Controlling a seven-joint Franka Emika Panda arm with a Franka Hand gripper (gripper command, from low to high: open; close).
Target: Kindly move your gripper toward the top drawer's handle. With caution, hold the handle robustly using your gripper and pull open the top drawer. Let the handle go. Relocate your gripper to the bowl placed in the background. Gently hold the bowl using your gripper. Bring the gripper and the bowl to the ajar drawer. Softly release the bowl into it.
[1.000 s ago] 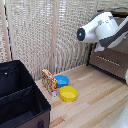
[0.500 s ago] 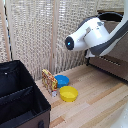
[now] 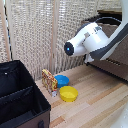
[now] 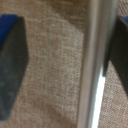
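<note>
swinging further toward the exterior view's left, arm (image 3: 92,42), jaws spread around the handle (image 4: 95,65)

Exterior view: wide, room-level. Wrist view: close on handle (image 4: 95,65).

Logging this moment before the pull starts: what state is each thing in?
gripper: open, fingers either side of the bar, not closed on it
handle: between the fingers, ungripped
blue bowl: upright on table, beside the yellow bowl
yellow bowl: upright, appears empty
black bin: open on top
</note>
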